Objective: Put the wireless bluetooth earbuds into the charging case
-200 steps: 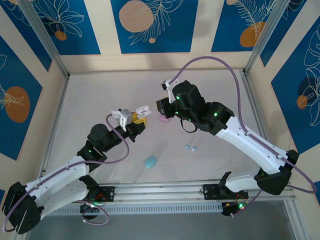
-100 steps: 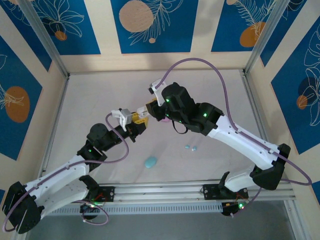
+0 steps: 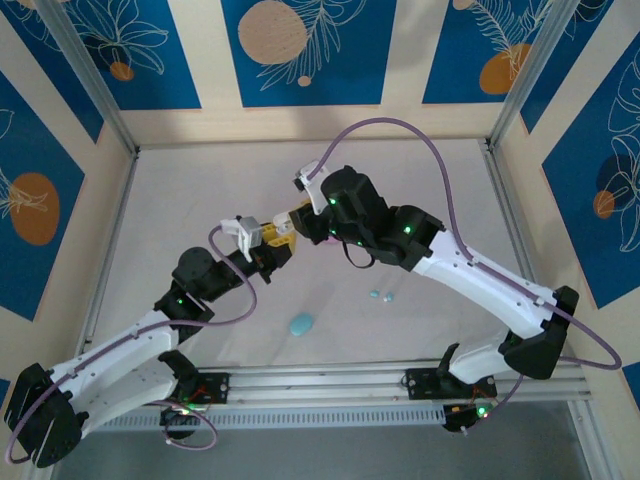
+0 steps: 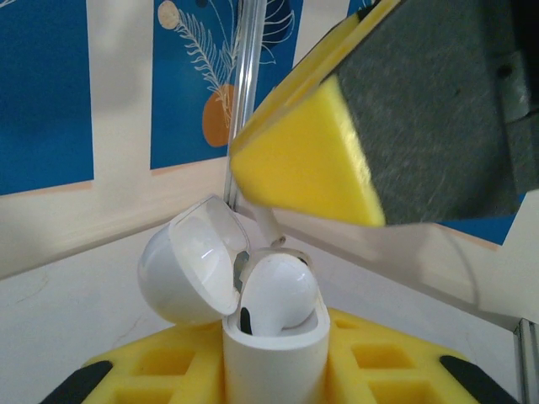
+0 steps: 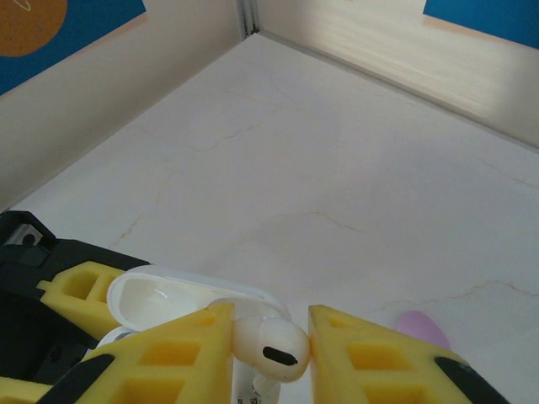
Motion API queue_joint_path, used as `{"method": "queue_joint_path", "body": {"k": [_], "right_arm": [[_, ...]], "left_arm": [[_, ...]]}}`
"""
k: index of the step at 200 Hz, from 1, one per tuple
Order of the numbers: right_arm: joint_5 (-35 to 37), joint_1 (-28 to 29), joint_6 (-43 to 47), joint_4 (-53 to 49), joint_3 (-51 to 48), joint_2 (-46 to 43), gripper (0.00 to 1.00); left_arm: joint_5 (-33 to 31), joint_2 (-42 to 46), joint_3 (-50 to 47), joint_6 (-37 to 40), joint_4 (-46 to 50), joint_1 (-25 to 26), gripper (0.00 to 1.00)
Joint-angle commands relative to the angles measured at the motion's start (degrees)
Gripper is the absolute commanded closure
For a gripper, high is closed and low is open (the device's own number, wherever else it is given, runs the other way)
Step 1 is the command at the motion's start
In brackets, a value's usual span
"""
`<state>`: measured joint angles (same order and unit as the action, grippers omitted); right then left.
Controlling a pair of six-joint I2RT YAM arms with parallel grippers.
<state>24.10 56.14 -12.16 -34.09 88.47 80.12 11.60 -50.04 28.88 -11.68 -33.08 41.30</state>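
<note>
Now the right arm (image 3: pixel 450 262) reaches over the white charging case (image 4: pixel 271 353), having swung across from beside the pink case (image 5: pixel 419 326) within the last second and barely shifted since. The left hand (image 3: pixel 262 238) clamps the white charging case upright off the tabletop (image 3: pixel 180 200), lid tipped back. The right hand (image 5: pixel 269 335) pinches a white earbud (image 4: pixel 280 290), its lower part still just above that case's mouth, so seating has not begun. A cyan case (image 3: pixel 301 324) and cyan earbuds (image 3: pixel 381 295) lie nearer the arm bases than the white case. No brand or lettering is legible.
</note>
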Motion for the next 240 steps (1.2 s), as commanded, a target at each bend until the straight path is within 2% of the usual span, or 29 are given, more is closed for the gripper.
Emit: {"method": "queue_joint_path", "body": {"k": [1, 75, 118, 151, 207, 240], "right_arm": [[-1.3, 0.1, 0.6, -0.4, -0.5, 0.5, 0.73], [-5.0, 0.2, 0.5, -1.3, -2.1, -0.9, 0.73], [-7.1, 0.1, 0.2, -1.1, -2.7, -1.5, 0.73], [-9.2, -1.2, -3.3, -1.5, -1.9, -1.7, 0.73], [-17.7, -3.9, -8.0, -1.5, -1.0, -2.5, 0.73], [-18.9, -4.6, -9.2, -2.3, -0.3, -2.4, 0.72]], "left_arm": [[0.4, 0.6, 1.5, -0.8, -3.1, 0.6, 0.71], [-1.0, 0.9, 1.3, -0.8, -3.2, 0.6, 0.71], [-2.2, 0.9, 1.1, -0.7, -3.2, 0.6, 0.75], [-1.4, 0.8, 0.7, -0.7, -4.5, 0.6, 0.76], [-0.4, 0.6, 0.6, -0.5, -5.7, 0.6, 0.78], [-0.5, 0.7, 0.3, -0.5, -6.9, 0.6, 0.78]]}}
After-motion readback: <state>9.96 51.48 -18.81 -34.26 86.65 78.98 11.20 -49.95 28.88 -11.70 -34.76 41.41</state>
